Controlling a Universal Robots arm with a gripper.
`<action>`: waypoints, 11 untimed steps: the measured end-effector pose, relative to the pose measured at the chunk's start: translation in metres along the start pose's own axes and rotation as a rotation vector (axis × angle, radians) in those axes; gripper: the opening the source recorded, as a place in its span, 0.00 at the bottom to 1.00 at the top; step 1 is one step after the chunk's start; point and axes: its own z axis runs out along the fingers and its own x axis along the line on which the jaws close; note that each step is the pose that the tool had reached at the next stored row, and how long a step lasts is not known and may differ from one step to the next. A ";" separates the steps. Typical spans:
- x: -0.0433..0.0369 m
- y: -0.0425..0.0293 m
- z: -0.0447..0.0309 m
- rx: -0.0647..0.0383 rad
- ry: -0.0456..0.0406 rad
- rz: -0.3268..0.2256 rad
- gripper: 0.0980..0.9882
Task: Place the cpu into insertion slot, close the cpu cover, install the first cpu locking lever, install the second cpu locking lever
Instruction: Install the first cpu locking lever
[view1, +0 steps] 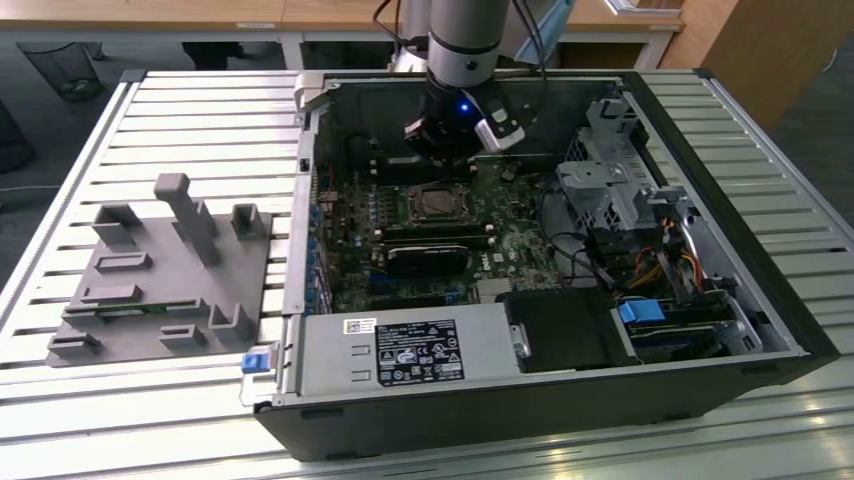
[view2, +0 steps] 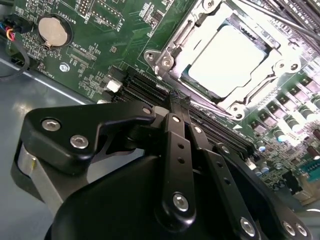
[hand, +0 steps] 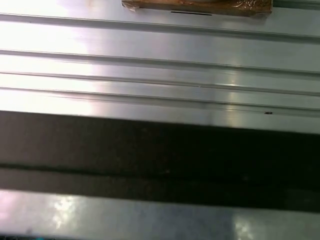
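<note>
Slatted metal worktop carries, from the exterior view's left, a grey holder block and then an open computer case lying on its side. Inside the case the green motherboard shows the insertion slot near its middle. In the second wrist view the cpu sits in the slot, with the cpu cover framing it. Just beside the slot, the pincer hangs with its fingers pressed together, holding nothing
</note>
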 end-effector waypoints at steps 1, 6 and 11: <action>-0.0004 -0.0001 0.0008 0.000 0.0004 0.000 0.01; -0.0011 -0.0003 0.0029 0.000 0.0011 0.002 0.01; -0.0016 -0.0006 0.0052 0.000 0.0024 0.003 0.01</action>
